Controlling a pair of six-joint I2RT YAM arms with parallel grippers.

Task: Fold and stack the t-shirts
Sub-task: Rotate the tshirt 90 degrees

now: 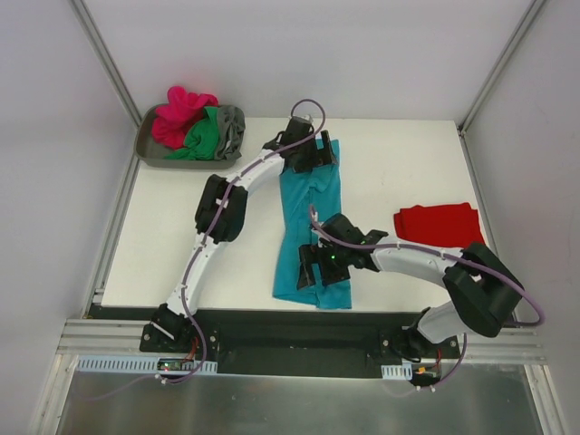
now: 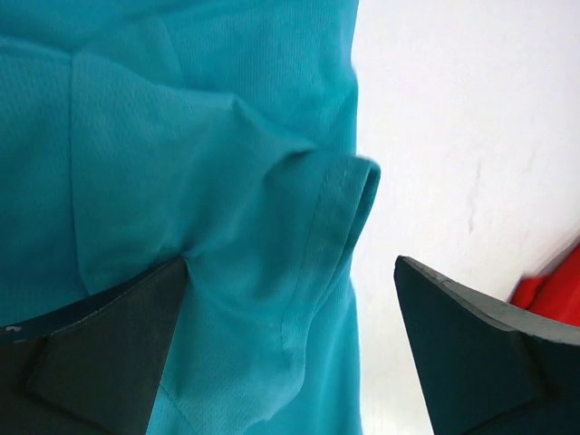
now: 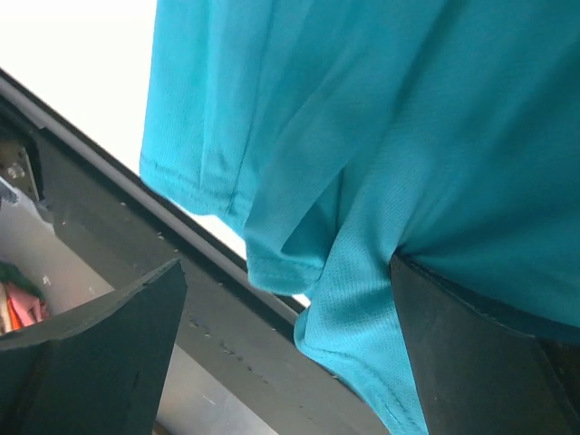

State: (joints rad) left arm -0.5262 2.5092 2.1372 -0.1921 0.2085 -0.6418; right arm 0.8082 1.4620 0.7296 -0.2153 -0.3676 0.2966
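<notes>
A teal t-shirt (image 1: 313, 204) lies as a long narrow strip down the middle of the white table. My left gripper (image 1: 313, 154) hovers open over its far end; in the left wrist view a folded sleeve hem of the teal t-shirt (image 2: 335, 208) lies between the wide jaws of that gripper (image 2: 290, 263). My right gripper (image 1: 317, 267) is open over the near end. There the teal hem (image 3: 353, 308) lies at the table's front edge between its jaws (image 3: 285, 265). A folded red t-shirt (image 1: 438, 224) rests at the right.
A grey tray (image 1: 145, 149) at the back left corner holds crumpled magenta (image 1: 181, 113), green (image 1: 207, 136) and grey (image 1: 231, 127) shirts. The dark front rail (image 3: 136, 208) runs just below the teal hem. Metal frame posts stand at the back corners.
</notes>
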